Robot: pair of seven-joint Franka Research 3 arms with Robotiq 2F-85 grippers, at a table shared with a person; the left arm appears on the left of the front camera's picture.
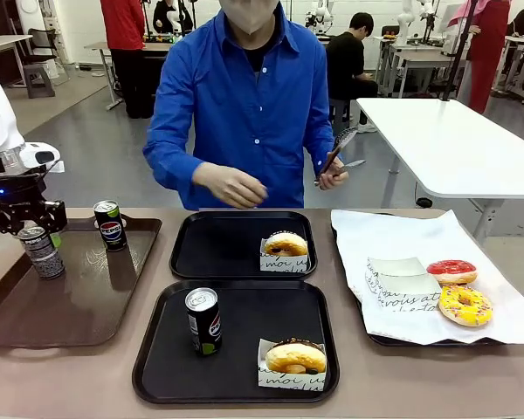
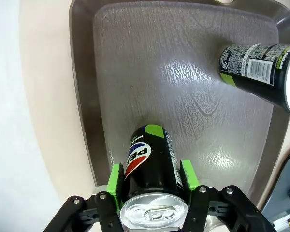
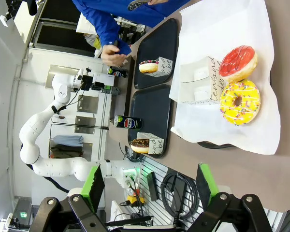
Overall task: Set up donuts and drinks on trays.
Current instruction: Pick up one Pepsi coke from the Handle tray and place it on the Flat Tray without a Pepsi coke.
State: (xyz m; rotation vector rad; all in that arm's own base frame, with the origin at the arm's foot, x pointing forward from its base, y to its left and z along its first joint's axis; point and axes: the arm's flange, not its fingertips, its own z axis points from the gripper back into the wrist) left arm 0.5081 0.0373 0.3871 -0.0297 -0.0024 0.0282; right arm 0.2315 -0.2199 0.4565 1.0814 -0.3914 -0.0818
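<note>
On the long brown plastic tray (image 1: pixel 79 323): the left gripper (image 1: pixel 28 218) has its green pads pressed to both sides of a slim silver-topped soda can (image 1: pixel 41 251), which is upright near the tray's left rim. Whether its base touches the tray cannot be told.
Held can, left wrist view: black with a green base and a red, white and blue logo.
Second can: a black, green-based soda can (image 1: pixel 111 224) stands at the brown tray's far side, apart from the held one.
Near black square tray (image 1: pixel 244 371): a black can (image 1: pixel 203 320) stands upright at its left, and a chocolate-iced ring donut (image 1: pixel 295 356) in a white script-printed sleeve lies at its near right corner.
Far black square tray (image 1: pixel 218 249): a golden-brown sleeved donut (image 1: pixel 286 243) lies at its near right corner.
White-paper-lined tray (image 1: pixel 384 236): a red-iced donut (image 1: pixel 451 271) and a yellow sprinkled donut (image 1: pixel 465 305) lie side by side, with empty paper sleeves (image 1: pixel 400 284) just beside them.
Right gripper (image 3: pixel 150 181): its fingers are spread wide with nothing between them, high above the table.
Person: in a blue shirt at the far side, with dark tongs (image 1: pixel 336 157) in one hand (image 1: pixel 332 177).
</note>
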